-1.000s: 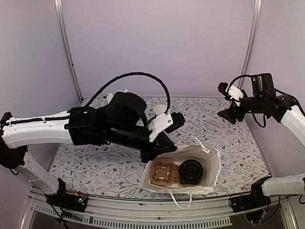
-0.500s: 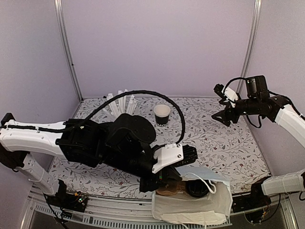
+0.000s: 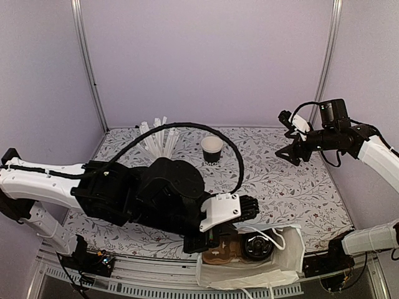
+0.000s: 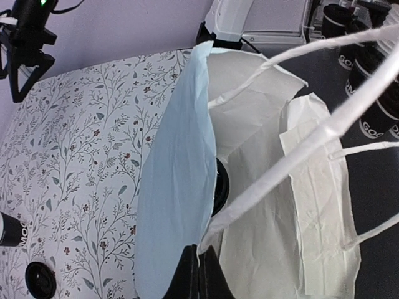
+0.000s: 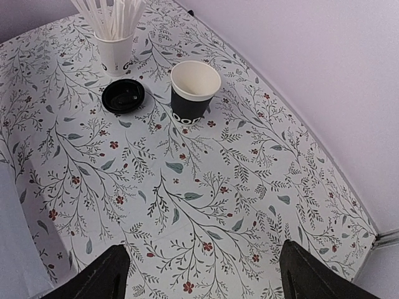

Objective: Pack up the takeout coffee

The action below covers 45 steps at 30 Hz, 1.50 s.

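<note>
One takeout coffee cup (image 3: 212, 149), black with a cream inside, stands open at the back of the table; it also shows in the right wrist view (image 5: 194, 90). A second black cup (image 3: 257, 247) sits in a brown carrier (image 3: 218, 253) inside the pale blue bag (image 3: 249, 275), which lies at the table's near edge. My left gripper (image 3: 218, 240) is shut on the bag's rim (image 4: 181, 187) by a white handle (image 4: 299, 156). My right gripper (image 3: 290, 152) is open and empty, raised above the back right of the table (image 5: 202, 280).
A white cup of white straws (image 5: 115, 43) and a flat black lid (image 5: 123, 95) stand left of the back cup. My left arm's black bulk (image 3: 156, 199) covers the table's middle. Several black cups (image 4: 368, 56) show beyond the table edge in the left wrist view.
My left gripper has dragged the bag a little further over the near edge, where it now leans over. The back cup and straws have come more fully into view. My right gripper has shifted slightly left.
</note>
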Each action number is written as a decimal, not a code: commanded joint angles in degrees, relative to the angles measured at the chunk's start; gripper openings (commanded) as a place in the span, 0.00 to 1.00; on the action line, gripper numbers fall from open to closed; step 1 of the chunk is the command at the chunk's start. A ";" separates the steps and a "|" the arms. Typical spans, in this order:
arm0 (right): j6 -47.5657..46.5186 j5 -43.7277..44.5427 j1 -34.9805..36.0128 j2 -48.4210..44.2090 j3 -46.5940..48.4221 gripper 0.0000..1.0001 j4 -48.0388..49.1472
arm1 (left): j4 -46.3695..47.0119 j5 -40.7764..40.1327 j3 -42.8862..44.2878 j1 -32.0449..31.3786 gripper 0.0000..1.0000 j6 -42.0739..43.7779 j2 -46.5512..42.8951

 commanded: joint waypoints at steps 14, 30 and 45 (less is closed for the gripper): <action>0.50 2.25 0.04 -2.26 -1.70 0.87 1.01 | 7.89 6.05 3.75 24.82 0.00 5.58 5.98; 1.44 3.62 0.00 -0.81 -4.33 0.87 4.40 | 7.81 21.14 15.68 37.70 0.13 5.33 17.42; 7.35 -2.78 -16.97 0.51 -7.44 0.92 18.42 | 6.01 -5.47 8.30 38.15 0.64 -2.12 -0.61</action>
